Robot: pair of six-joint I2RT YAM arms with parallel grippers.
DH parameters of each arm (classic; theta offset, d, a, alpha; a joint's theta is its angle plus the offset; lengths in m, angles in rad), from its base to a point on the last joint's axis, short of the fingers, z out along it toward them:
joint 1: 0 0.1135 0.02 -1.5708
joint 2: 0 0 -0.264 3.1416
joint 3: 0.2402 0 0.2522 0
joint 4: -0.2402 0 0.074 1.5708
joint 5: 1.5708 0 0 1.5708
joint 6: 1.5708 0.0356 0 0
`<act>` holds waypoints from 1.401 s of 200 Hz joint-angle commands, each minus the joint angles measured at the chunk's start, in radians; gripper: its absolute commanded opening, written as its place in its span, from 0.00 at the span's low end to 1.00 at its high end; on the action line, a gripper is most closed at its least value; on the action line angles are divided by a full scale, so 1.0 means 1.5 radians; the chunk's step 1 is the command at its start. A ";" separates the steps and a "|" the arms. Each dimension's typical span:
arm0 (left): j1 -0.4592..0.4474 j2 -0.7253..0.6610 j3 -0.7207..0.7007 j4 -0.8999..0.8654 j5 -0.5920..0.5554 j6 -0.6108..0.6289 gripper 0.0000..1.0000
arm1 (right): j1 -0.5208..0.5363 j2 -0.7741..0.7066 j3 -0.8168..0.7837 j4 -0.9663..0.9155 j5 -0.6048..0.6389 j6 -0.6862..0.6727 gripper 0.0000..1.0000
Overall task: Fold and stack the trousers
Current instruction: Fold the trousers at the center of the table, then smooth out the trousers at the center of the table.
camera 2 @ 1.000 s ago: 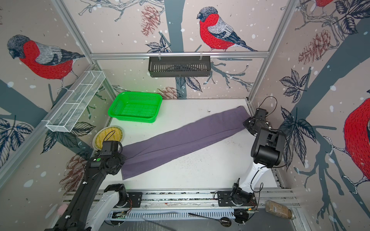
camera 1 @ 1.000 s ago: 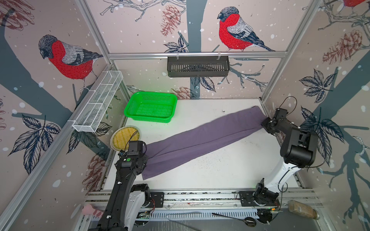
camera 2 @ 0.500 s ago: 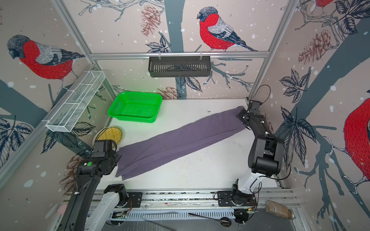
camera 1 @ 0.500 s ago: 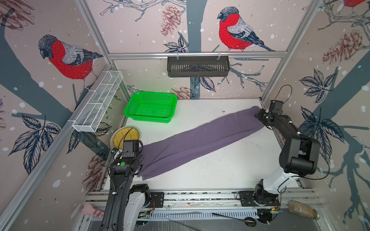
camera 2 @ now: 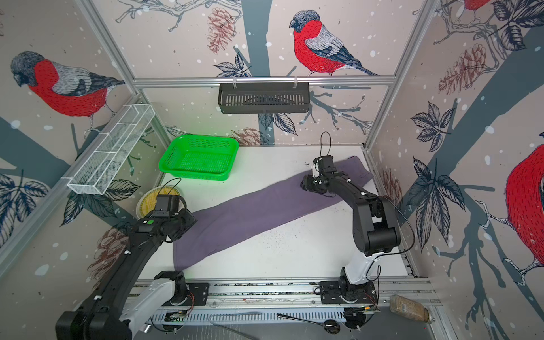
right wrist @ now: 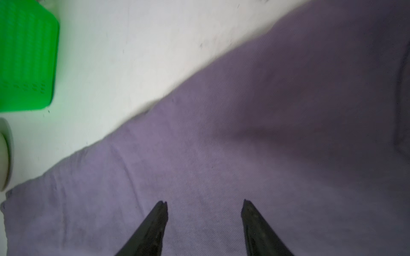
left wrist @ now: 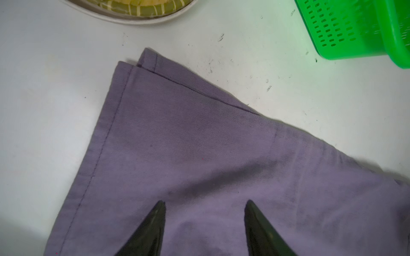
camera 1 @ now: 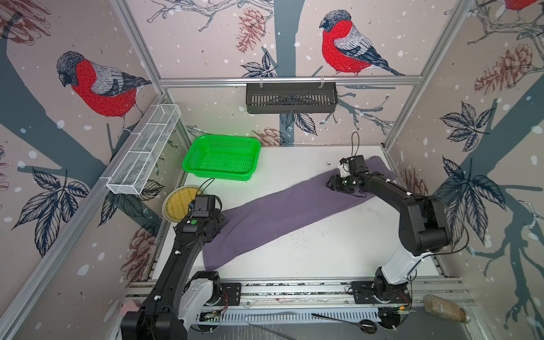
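The purple-grey trousers (camera 1: 288,206) (camera 2: 259,212) lie flat on the white table, folded lengthwise in one long diagonal strip from near left to far right. My left gripper (camera 1: 219,226) (left wrist: 205,202) hovers open over the strip's near-left end, with only cloth (left wrist: 199,144) under its fingers. The hem corner (left wrist: 146,57) shows two stacked layers. My right gripper (camera 1: 331,185) (right wrist: 205,202) is open above the far-right part of the trousers (right wrist: 244,144), pointing along the strip, with nothing between its fingers. The right arm hides part of the far end.
A green basket (camera 1: 222,157) (left wrist: 355,28) stands at the back left. A round yellow plate (camera 1: 179,201) sits by the left edge beside my left wrist. A white wire rack (camera 1: 144,153) and a black rack (camera 1: 291,97) hang on the walls.
The left gripper has opened and let the near-left end lie on the table. The right gripper has opened wider and moved from the far-right end inward over the cloth.
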 commanded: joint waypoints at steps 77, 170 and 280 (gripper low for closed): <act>-0.055 0.070 -0.109 0.191 0.080 -0.004 0.61 | 0.063 0.012 -0.115 0.035 0.038 0.007 0.54; -0.054 0.201 -0.070 0.168 0.003 0.074 0.76 | -0.003 -0.046 -0.213 0.043 0.118 0.039 0.61; 0.022 0.188 -0.021 0.075 0.000 0.078 0.77 | -0.052 -0.064 -0.175 0.065 0.057 0.026 0.67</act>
